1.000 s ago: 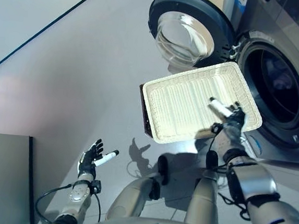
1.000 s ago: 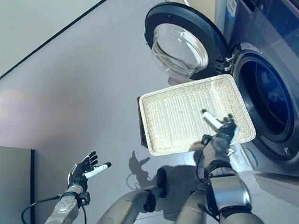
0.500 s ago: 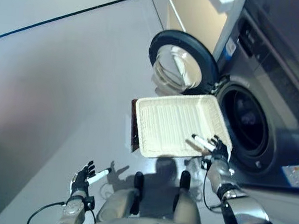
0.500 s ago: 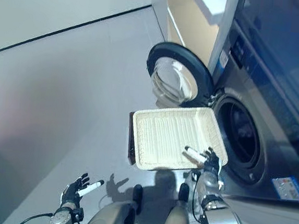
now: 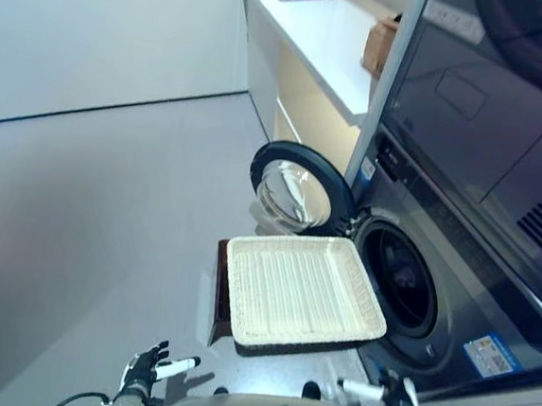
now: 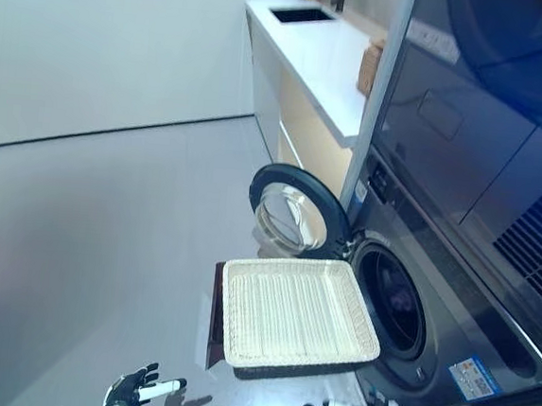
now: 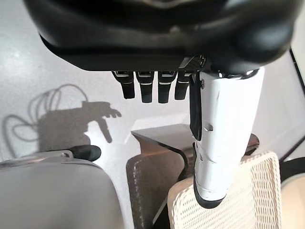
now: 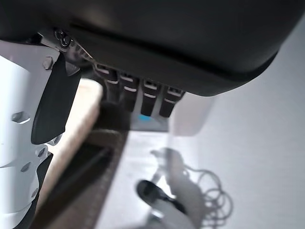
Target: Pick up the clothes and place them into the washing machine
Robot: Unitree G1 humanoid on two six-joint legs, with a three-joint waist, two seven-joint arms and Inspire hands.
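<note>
The shallow wicker basket (image 5: 247,258) rests on the low dark brown box (image 5: 219,293) in front of the washing machine (image 5: 449,342), and holds nothing. The machine's round door (image 5: 296,188) stands open and its drum (image 5: 399,281) is dark inside. My left hand (image 5: 142,374) is low over the floor, left of the basket, with straight fingers and nothing in it. My right hand (image 5: 389,399) is low beside the machine's front, below the basket, also open and empty. In the left wrist view my left hand (image 7: 157,38) points toward the basket's corner (image 7: 252,191).
A white counter (image 5: 325,18) with a sink and a brown box (image 5: 380,43) runs behind the machine. A second dark appliance (image 5: 479,107) sits above the washer. Grey floor (image 5: 90,206) stretches to the left.
The camera has tilted up, so more of the room shows. My right hand has come away from the basket's near rim and risen a little. The basket stays on the box.
</note>
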